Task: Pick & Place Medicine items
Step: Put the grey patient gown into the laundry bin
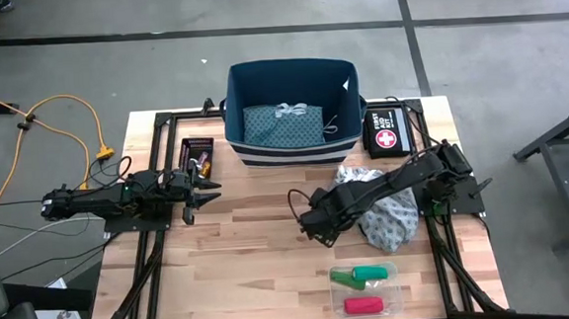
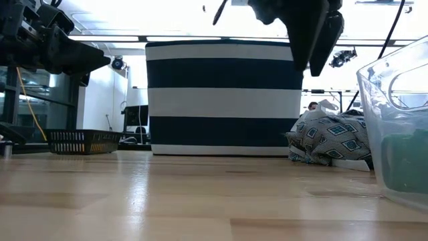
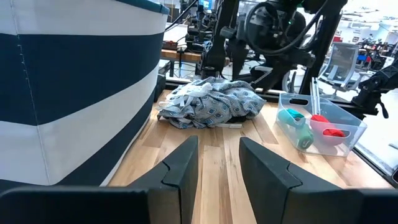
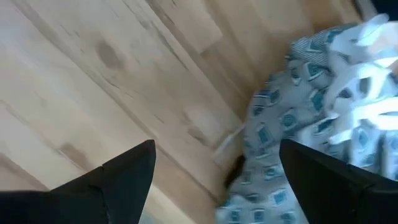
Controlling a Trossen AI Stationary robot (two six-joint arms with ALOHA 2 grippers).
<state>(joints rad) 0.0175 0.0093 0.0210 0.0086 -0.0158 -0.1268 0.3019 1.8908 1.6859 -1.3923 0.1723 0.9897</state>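
Observation:
Two green tubes (image 1: 361,273) and a red-pink tube (image 1: 363,304), the medicine items, lie in a clear container (image 1: 396,289) near the table's front right; the left wrist view shows them too, green (image 3: 298,121) and red (image 3: 329,130). My right gripper (image 1: 314,230) hangs open above the bare table, pointing down, just left of a crumpled grey patterned cloth (image 4: 311,112) and farther back than the container. It holds nothing. At the table's left my left gripper (image 3: 219,146) waits level, fingers apart with nothing between them.
A blue-and-white striped bin (image 1: 294,114) with a teal cloth (image 1: 282,125) inside stands at the far middle. A black first aid pouch (image 1: 387,133) lies to its right and a small black basket (image 1: 195,155) to its left. Bare wood lies in the middle and near left.

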